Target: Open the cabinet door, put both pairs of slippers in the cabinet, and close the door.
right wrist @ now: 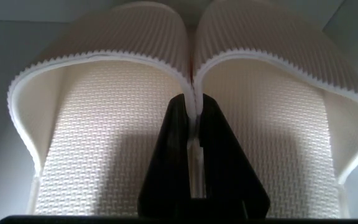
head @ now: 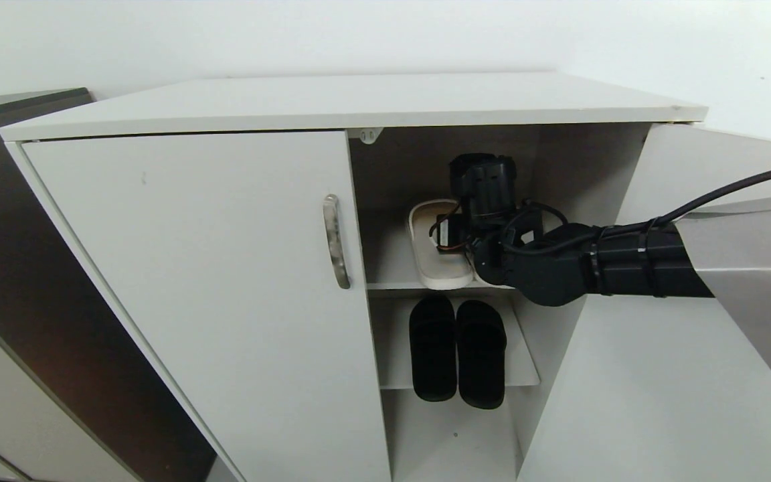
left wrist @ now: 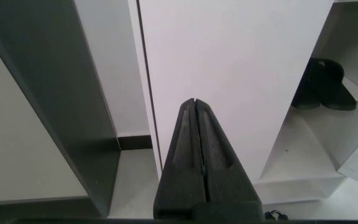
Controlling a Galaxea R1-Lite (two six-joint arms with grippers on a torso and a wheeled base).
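Cabinet (head: 359, 100), white laminate with two doors, stands with its right door (head: 626, 402) swung open and its left door (head: 185, 268) shut. We find the pair of cream ribbed foam slippers (right wrist: 104, 124) on the upper shelf (head: 389, 268), long axes running front to back, toes inward. They lie directly ahead of the right gripper (right wrist: 194, 106), whose jaws pinch their two adjoining inner walls. The pair of black slide slippers (head: 456, 355) lies one shelf below. The left gripper (left wrist: 195, 102), jaws pressed together, hangs before the left door; we judge the right arm nearer.

1 slipper pair (head: 440, 268) on upper cabinet shelf (head: 389, 261), 2nd pair (head: 457, 351) on shelf below (head: 526, 375).
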